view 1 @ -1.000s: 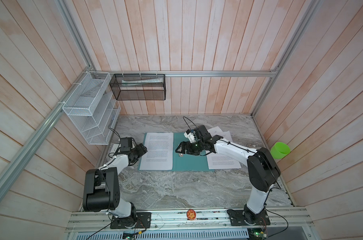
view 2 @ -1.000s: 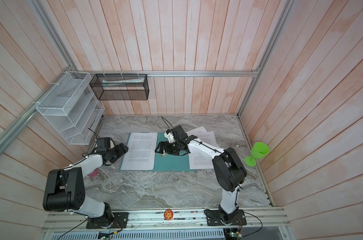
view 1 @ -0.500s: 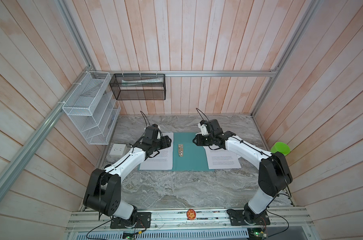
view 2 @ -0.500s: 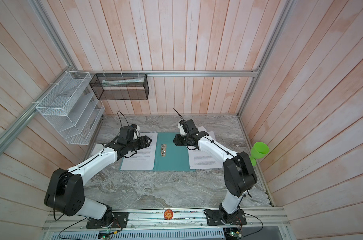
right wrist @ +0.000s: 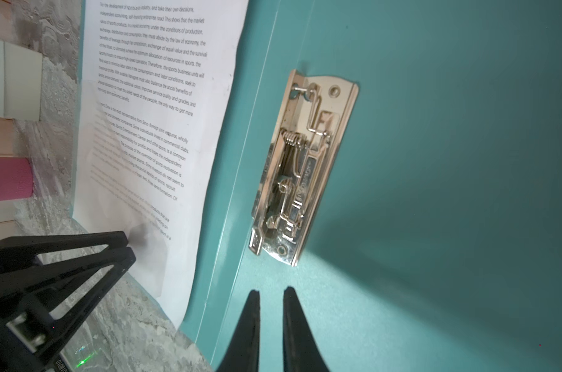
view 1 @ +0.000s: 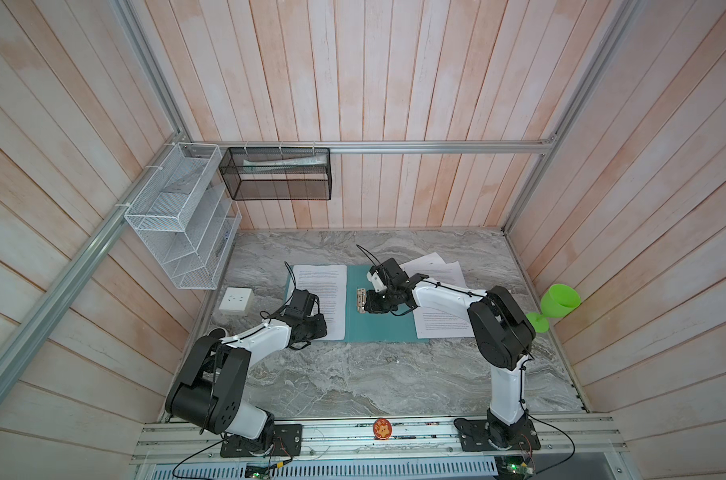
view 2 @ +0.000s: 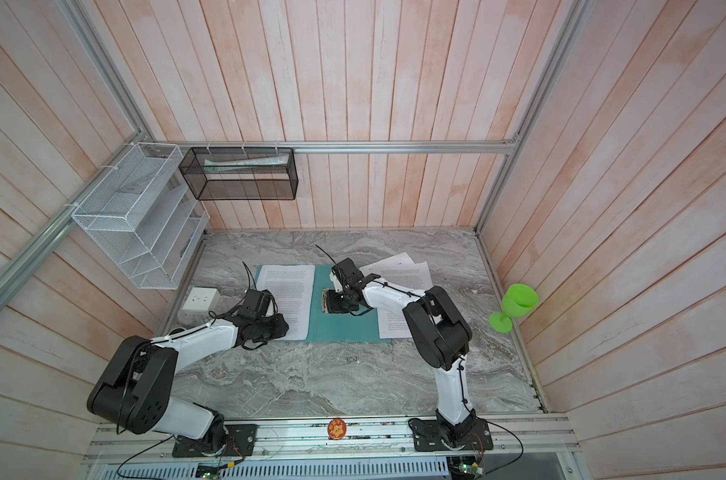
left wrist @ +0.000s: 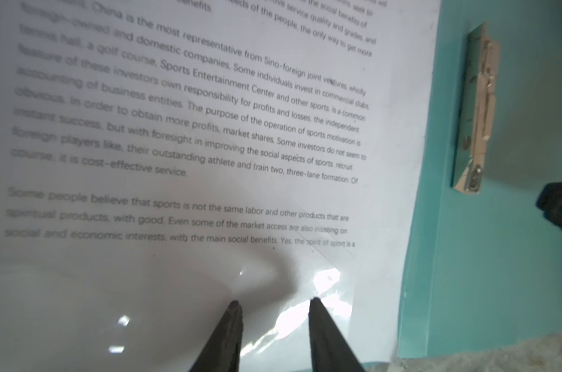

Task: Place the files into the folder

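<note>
The teal folder (view 1: pixel 378 328) lies open, a printed sheet (view 1: pixel 319 299) inside.

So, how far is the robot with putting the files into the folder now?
Done: the folder lies open, and one sheet rests on its left cover. In hand: the left pincer has its tips on that sheet, slightly apart; the right pincer, nearly closed and empty, hovers by the metal clip. Left: the other sheets lie fanned at the folder's right edge, nothing sits under the clip, and the folder is not closed.

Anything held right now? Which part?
Nothing visibly held: left gripper jaws stand apart on the sheet; right gripper empty over the folder, near its clip.
</note>
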You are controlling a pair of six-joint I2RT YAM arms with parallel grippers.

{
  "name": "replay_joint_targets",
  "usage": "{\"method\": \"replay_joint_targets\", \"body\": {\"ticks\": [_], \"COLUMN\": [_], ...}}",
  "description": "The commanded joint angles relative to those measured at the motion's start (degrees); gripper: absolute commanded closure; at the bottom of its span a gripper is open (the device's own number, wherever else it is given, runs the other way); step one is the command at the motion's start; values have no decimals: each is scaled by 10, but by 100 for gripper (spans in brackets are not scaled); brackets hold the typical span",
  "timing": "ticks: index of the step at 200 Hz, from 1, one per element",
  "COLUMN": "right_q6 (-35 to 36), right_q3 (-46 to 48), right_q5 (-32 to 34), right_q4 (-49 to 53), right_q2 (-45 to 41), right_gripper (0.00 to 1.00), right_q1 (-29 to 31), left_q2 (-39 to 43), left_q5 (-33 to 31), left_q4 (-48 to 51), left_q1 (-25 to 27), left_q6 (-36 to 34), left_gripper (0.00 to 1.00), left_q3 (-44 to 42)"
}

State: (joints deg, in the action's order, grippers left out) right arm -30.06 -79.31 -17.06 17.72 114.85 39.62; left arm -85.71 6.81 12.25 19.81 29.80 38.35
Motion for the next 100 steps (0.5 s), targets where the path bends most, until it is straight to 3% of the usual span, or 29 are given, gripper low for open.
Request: {"method": "replay_joint_targets", "body": {"ticks": [1, 100], "right_q6": [-4, 10], "right_q3": [-28, -80], "right_q5": [-18, -24], "right_q4": [-9, 22], "right_q2": [20, 75], "right_gripper": [86, 85], "right_q1": [1, 4], "left_q2": [-13, -5], "left_q5": [6, 14], "left_q4": [-27, -23], "left_q1": [-4, -5], "left_q6": [7, 18], "left_gripper": [65, 67], "left_q3": [-16, -24]}}
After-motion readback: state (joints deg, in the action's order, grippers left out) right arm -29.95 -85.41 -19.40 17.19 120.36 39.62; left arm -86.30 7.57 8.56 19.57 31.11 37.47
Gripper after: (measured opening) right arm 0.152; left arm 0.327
